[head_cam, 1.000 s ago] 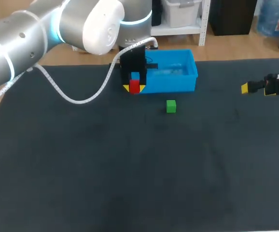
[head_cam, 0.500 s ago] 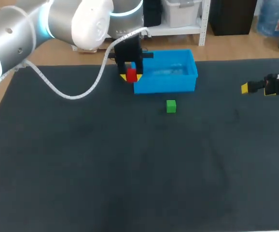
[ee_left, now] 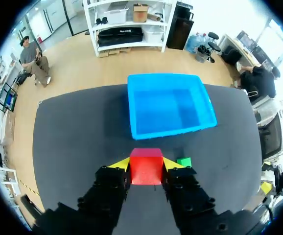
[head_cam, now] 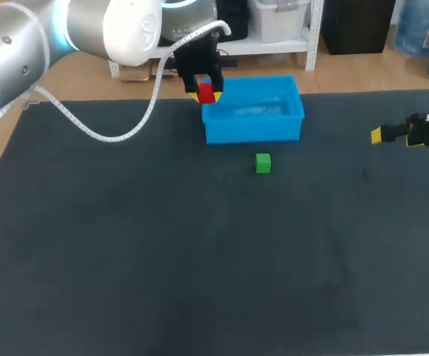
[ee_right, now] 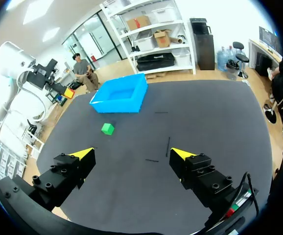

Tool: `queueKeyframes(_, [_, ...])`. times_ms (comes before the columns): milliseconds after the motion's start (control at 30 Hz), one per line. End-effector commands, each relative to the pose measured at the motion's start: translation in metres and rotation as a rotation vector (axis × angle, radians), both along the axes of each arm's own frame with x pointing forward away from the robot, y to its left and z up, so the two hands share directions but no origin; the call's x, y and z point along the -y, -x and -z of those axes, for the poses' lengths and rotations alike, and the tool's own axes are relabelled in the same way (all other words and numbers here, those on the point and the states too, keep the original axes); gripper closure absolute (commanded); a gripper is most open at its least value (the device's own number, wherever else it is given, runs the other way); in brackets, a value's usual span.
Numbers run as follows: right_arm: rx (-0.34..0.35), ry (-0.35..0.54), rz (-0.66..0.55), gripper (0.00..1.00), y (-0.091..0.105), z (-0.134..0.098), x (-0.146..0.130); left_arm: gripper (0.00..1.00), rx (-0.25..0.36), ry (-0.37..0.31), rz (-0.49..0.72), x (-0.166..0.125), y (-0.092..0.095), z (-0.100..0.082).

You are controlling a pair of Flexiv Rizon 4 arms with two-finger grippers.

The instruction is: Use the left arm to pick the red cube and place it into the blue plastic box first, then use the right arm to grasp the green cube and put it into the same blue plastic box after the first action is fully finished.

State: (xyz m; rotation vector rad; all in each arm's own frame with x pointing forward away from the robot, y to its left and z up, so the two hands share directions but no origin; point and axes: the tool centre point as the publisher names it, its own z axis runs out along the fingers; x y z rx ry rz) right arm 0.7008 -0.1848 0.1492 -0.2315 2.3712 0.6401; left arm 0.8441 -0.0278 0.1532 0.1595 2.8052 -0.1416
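Left wrist view: left gripper pinches the red cube, blue box just ahead. Head view adds height — cube off the mat, at the box's left corner. Right gripper spread wide; green cube sits on open mat near the box's front wall.

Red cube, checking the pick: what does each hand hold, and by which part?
The left hand holds the red cube, clamped by two opposite sides. The right hand is open and holds nothing.

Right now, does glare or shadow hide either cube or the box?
Head view: pale sheen in the blue plastic box; red cube, green cube plain. Left wrist view: the left gripper partly hides the green cube. Right wrist view: nothing glares.
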Motion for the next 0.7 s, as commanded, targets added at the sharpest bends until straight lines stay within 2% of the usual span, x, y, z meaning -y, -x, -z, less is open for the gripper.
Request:
queueKeyframes(33, [0.0, 0.001, 0.0, 0.0, 0.0, 0.0, 0.0, 1.0, 0.001, 0.002, 0.006, 0.006, -0.01, -0.003])
queueKeyframes(700, [0.0, 0.001, 0.0, 0.0, 0.0, 0.0, 0.0, 1.0, 0.083, 0.023, 0.018, 0.02, -0.045, -0.022])
